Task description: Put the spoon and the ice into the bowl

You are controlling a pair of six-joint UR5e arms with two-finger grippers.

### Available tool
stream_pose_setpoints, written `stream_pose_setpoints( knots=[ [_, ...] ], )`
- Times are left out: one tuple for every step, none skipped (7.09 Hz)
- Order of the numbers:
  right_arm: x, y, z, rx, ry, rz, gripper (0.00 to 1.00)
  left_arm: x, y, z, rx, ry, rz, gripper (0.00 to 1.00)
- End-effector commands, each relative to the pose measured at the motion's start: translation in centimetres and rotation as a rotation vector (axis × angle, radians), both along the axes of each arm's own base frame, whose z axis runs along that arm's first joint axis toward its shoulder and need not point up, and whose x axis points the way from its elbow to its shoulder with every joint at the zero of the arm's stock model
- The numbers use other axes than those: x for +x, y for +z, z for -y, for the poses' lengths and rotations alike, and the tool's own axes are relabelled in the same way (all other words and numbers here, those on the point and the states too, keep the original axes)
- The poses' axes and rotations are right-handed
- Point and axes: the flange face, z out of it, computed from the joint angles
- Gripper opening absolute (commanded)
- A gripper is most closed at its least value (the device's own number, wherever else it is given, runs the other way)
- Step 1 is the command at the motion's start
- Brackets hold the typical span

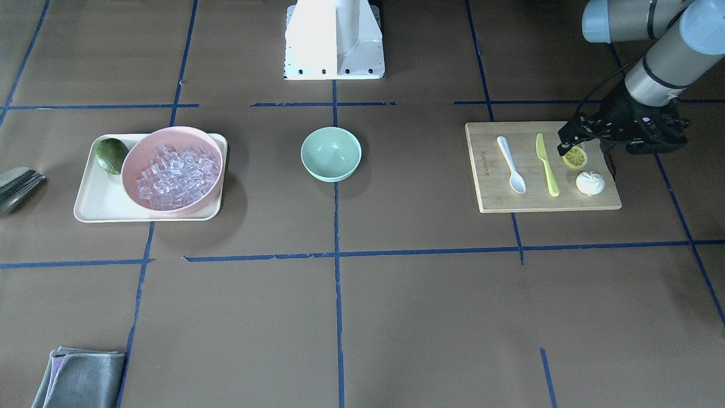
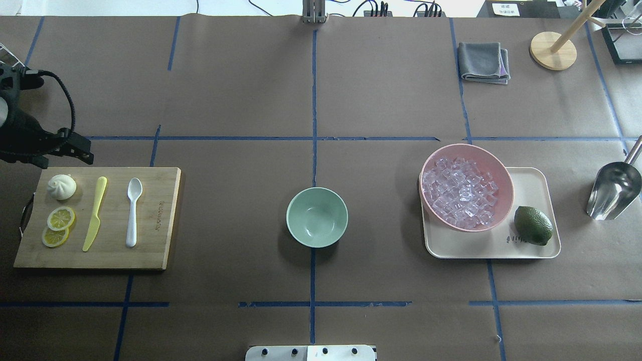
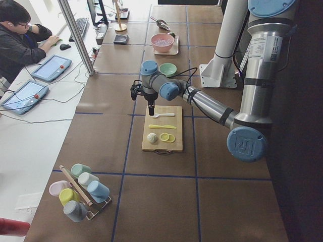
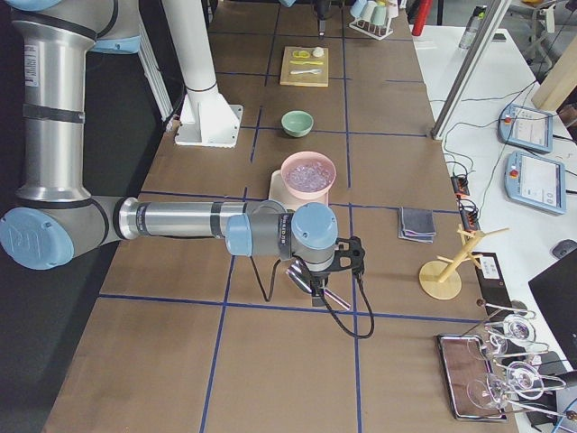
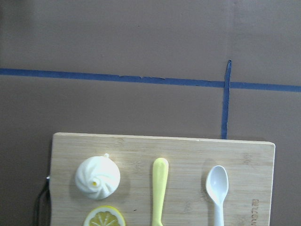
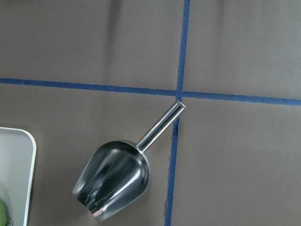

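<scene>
On the cutting board [image 2: 155, 220] at the robot's left, the spoon [image 2: 132, 210] lies flat. It is small, white and plastic, with a slim handle and an oval scoop facing hollow side up. Its long axis runs from near to far: the handle end points back at the robot and the scoop points away. It is parallel to the yellow-green knife [image 2: 95, 213] just beside it, on the side of the board closest to the bowl. Past the knife sit 2 lemon slices [image 2: 60, 219] and a white bun [image 2: 61, 186].

The mint-green bowl [image 2: 317, 220] stands upright at the middle of the table [image 2: 225, 100], well apart from the board, with nothing inside.

To the robot's right, the ice [image 2: 459, 193] (a heap of small clear cubes) fills a pink bowl [image 2: 501, 170] on a cream tray [image 2: 531, 185], with an avocado [image 2: 532, 225] beside it. A metal scoop [image 2: 613, 190] lies just past the tray.

The left gripper [image 2: 80, 150] hangs near the board's far left corner, holding nothing; its jaws stand wide open. The right gripper [image 4: 317, 287] hangs over the metal scoop, and its jaws are likewise wide open.

Farthest off lies a folded grey cloth [image 2: 484, 61].
</scene>
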Motion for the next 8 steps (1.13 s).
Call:
stream_pose_setpoints(
  knots=[
    [0.0,0.4,-0.6,-0.014,0.004,0.003,1.0,5.7,-0.7,-2.6,-0.024,-0.067,0.003,1.0],
    [0.0,-0.7,0.2,0.005,0.007,-0.006,1.0,8.3,-0.1,-3.8,-0.017,-0.08,0.025,1.0],
    [-0.3,-1.1,0.8,-0.001,0.007,0.003,1.0,9.6,0.4,-4.5,-0.003,-0.078,0.045,1.0],
    [-0.3,-1.3,0.9,0.004,0.007,0.009,1.0,10.6,1.5,-4.7,0.003,-0.079,0.074,1.0],
    [-0.3,-1.3,0.9,0.006,0.008,0.009,1.0,11.5,2.7,-4.8,0.0,-0.073,0.095,0.99],
    [-0.6,-1.1,0.9,0.002,0.002,0.007,1.0,12.2,3.5,-4.8,-0.003,-0.079,0.079,0.98],
    [-0.6,-1.1,0.9,-0.008,0.007,0.009,1.0,13.1,4.1,-5.0,0.0,-0.078,0.055,0.98],
    [-0.6,-1.2,1.0,-0.022,0.026,0.011,1.0,13.7,4.6,-5.0,-0.004,-0.072,0.061,0.97]
  ],
)
